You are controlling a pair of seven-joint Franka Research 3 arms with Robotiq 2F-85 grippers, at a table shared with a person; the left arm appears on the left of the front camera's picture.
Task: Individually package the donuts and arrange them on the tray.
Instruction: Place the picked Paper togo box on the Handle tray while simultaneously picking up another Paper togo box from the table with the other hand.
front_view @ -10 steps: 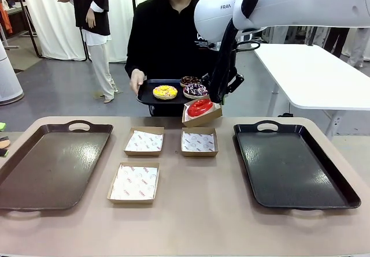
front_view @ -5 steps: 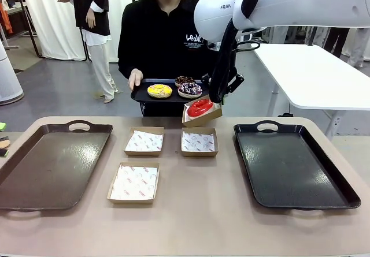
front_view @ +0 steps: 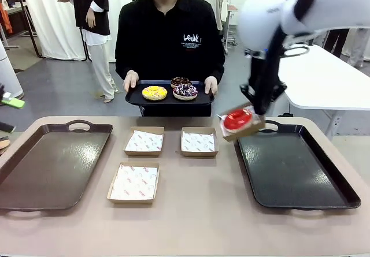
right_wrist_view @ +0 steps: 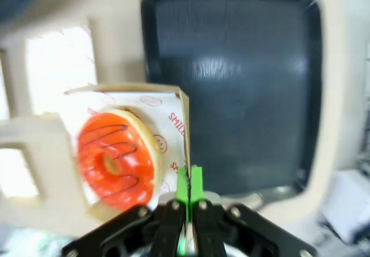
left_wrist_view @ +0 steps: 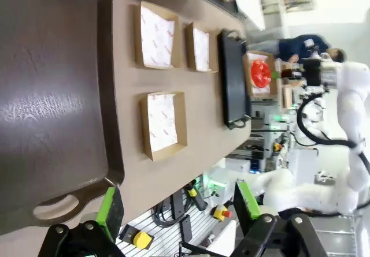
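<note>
My right gripper [front_view: 256,115] is shut on the side wall of a small cardboard box [front_view: 247,131] that carries the red donut [front_view: 237,119]. The box hangs tilted above the far left corner of the black tray [front_view: 300,176] on the right. In the right wrist view the green pads [right_wrist_view: 189,183] pinch the box wall, with the red donut [right_wrist_view: 115,160] to their left and the black tray [right_wrist_view: 254,89] below. Across the table a person holds a small black tray [front_view: 136,100] with the yellow donut [front_view: 154,92], the chocolate donut [front_view: 180,82] and the sprinkled donut [front_view: 185,90]. My left gripper [left_wrist_view: 178,208] is open near the brown tray [left_wrist_view: 52,84].
Three paper-lined empty boxes [front_view: 144,141] [front_view: 198,142] [front_view: 134,182] sit in the middle of the table. A brown tray [front_view: 52,164] lies at the left. A white table [front_view: 312,72] stands behind on the right.
My right arm has swung right with the boxed red donut, from above the far middle box to the right tray's corner. The person shifted the small tray slightly left.
</note>
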